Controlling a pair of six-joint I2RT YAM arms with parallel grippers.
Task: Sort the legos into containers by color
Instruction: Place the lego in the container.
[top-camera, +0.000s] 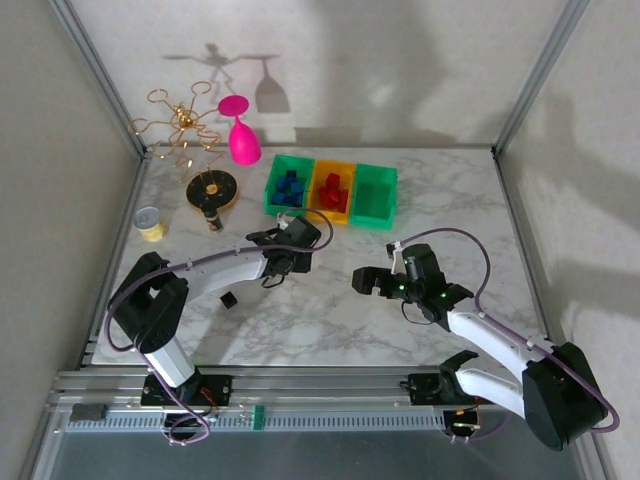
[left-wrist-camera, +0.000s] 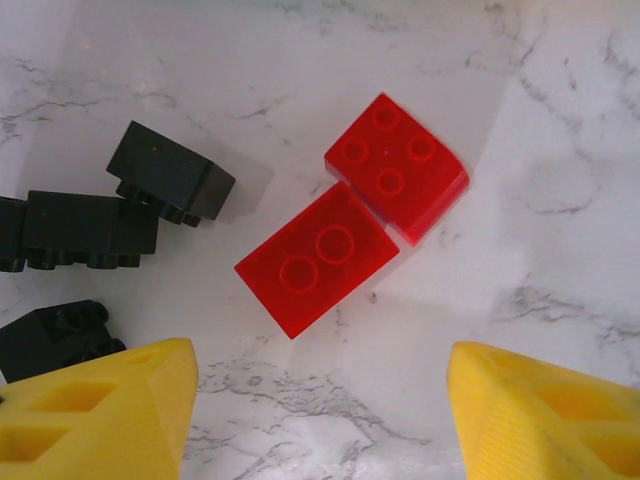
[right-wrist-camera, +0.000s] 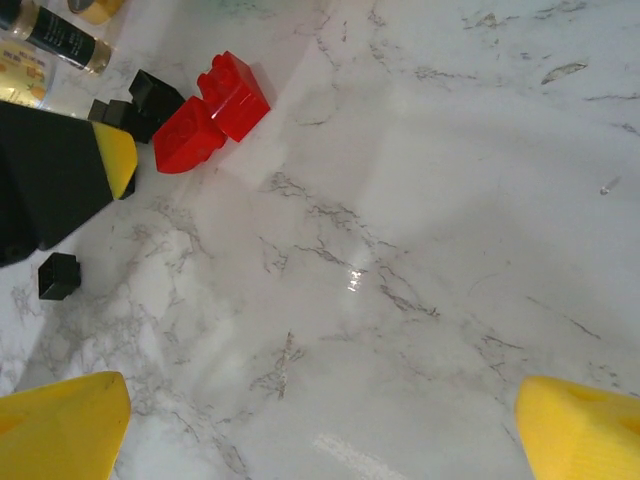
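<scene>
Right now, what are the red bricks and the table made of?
Red bricks: likely plastic, glossy and opaque, with moulded round studs. Table: looks like white marble with grey veins, smooth and shiny; it could be a printed surface.

Left arm (top-camera: 225, 268) and right arm (top-camera: 490, 335): white shells, black joints, greyish-purple cable (top-camera: 470, 236) looped along each, chunky yellow wedge-shaped jaws, green lights (top-camera: 402, 290) on the right one.
</scene>
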